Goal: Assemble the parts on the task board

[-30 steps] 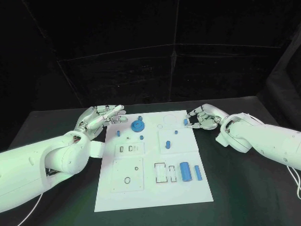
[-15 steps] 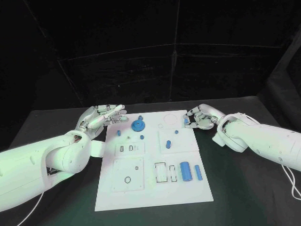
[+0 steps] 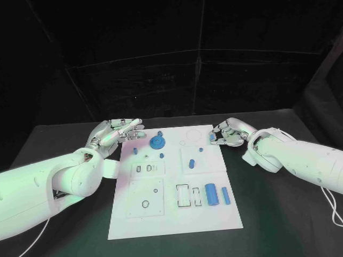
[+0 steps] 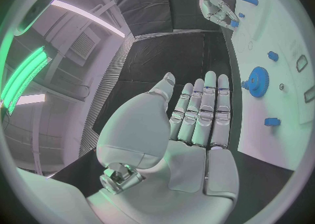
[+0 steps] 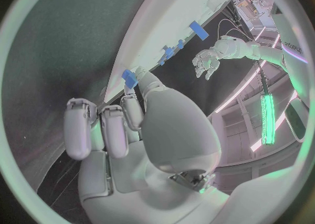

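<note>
A white task board [image 3: 175,214] lies in the middle of a black desk [image 3: 295,225]. Small blue parts rest on the task board: a blue gear [image 3: 157,142] near its far edge, a short blue peg [image 3: 192,163] toward the board's centre, and a blue cylinder [image 3: 211,195] with a slimmer blue bar [image 3: 225,196] just beside it, nearer the robot. The left hand [image 3: 115,131] hovers at the board's far left corner, beside the gear, its fingers [image 4: 205,109] straight and close together, holding nothing. The right hand [image 3: 230,134] sits at the board's far right edge, its fingers [image 5: 98,129] curled in, pinching a small blue part [image 5: 130,79] at the board's rim.
</note>
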Available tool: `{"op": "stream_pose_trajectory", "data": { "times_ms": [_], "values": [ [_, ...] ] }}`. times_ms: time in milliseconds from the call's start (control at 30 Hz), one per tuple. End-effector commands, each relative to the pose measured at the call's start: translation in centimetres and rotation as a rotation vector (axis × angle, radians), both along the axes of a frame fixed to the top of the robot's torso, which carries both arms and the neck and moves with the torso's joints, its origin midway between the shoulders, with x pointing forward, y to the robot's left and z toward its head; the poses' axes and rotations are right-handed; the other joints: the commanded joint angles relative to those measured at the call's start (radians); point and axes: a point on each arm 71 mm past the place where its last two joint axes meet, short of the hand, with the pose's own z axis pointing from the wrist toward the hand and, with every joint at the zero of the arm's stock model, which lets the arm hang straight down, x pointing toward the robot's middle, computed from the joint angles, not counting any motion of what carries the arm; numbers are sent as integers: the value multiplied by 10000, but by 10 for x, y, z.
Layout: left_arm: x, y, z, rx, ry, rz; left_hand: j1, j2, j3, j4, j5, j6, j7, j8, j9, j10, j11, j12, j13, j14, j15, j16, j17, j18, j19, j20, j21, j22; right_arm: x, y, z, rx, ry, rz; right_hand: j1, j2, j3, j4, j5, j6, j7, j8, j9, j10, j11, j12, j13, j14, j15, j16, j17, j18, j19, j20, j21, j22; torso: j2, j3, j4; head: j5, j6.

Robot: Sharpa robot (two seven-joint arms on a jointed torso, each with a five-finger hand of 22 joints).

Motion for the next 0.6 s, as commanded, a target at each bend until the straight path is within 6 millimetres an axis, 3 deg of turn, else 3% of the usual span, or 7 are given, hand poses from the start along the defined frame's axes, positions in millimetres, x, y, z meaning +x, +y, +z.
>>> {"op": "stream_pose_trajectory", "data": {
  "times_ms": [33,267,500,600],
  "values": [
    [0,-1,2,-60,-107,-122,81,9,-13,-48,26,-49,-3,7,15,-20,15,-45,0,7,48,-45,15,141,99,3,-49,-16,0,1,1,33,17,15,21,160,95,-16,-83,151,-39,80,17,36,-56,44,24,733,-102,14,1115,-100,14,-65,4,743,12,1,1,3,-14],
    [0,-1,2,-54,-101,-116,81,9,-13,-48,26,-49,-3,7,15,-20,15,-45,0,7,48,-45,15,141,99,3,-49,-16,1,2,1,41,-32,-15,83,354,255,-91,-449,524,-186,257,45,87,-183,76,65,737,-210,11,1127,-107,42,-163,15,778,6,2,0,10,-32],
    [-1,-2,2,-87,-82,-196,88,17,1,-58,25,-55,4,6,14,-25,19,-50,-2,2,49,-53,17,140,100,2,-55,-22,0,6,5,165,-506,-260,117,536,415,-136,-512,752,-292,361,72,155,-275,127,127,749,-289,23,1174,-125,104,-236,46,857,0,7,1,7,-40],
    [-1,-2,2,-94,-78,-210,88,17,1,-58,25,-55,4,6,14,-25,19,-50,-2,2,49,-53,17,140,100,2,-55,-22,-1,7,7,224,-748,-458,173,609,521,-192,-486,784,-314,372,73,158,-300,118,125,759,-316,36,1214,-133,130,-266,61,891,-4,-5,4,44,26]
  ]
}}
